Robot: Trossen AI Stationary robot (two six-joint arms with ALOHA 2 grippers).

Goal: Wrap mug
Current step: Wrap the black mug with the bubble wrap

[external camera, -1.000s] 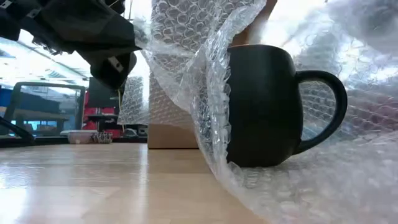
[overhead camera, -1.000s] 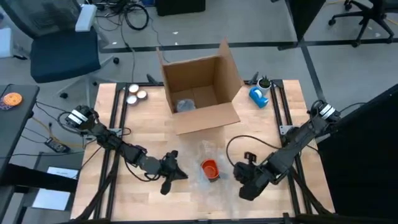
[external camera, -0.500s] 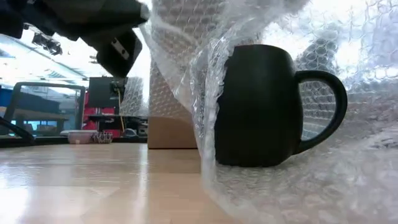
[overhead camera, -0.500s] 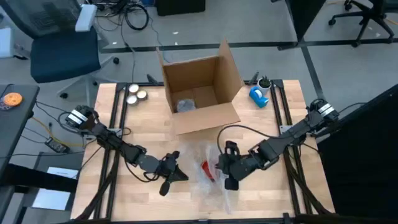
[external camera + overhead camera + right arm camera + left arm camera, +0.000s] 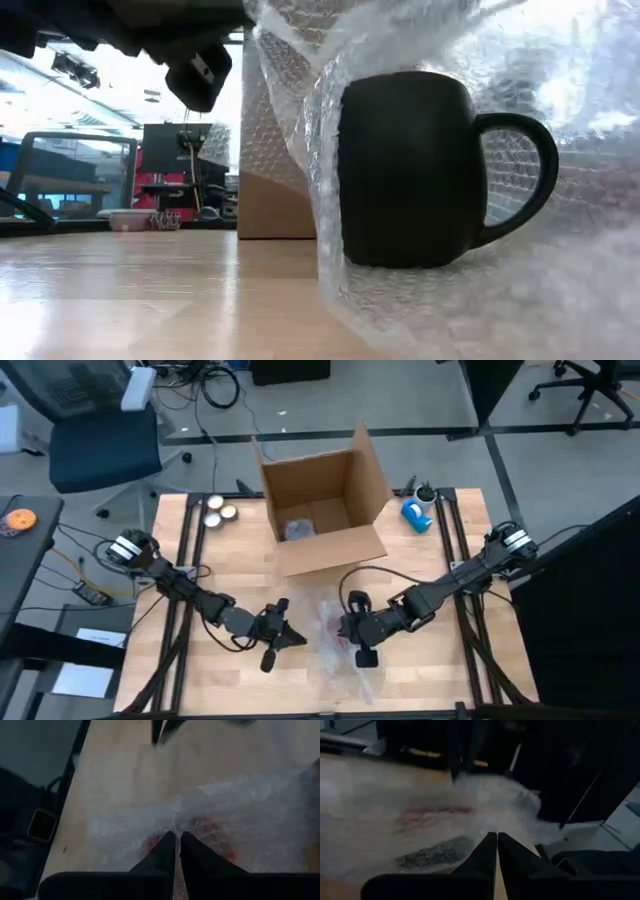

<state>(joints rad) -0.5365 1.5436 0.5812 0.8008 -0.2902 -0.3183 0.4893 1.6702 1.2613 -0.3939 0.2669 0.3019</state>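
Pale wooden table, cardboard box at its far edge. Right gripper, fingers pressed together on a fold of bubble wrap, holds it over the mug, the arm stretched low across the table. Left gripper, fingers also closed, sits idle beside the sheet. Film looks light, limp and slippery, best taken at edges; mug is rigid, heavy, likely breakable.

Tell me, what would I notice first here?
A dark round mug stands on the wooden table, with clear bubble wrap draped around it. The right gripper pinches the wrap over the mug, the left gripper beside it. Behind stands an open cardboard box.
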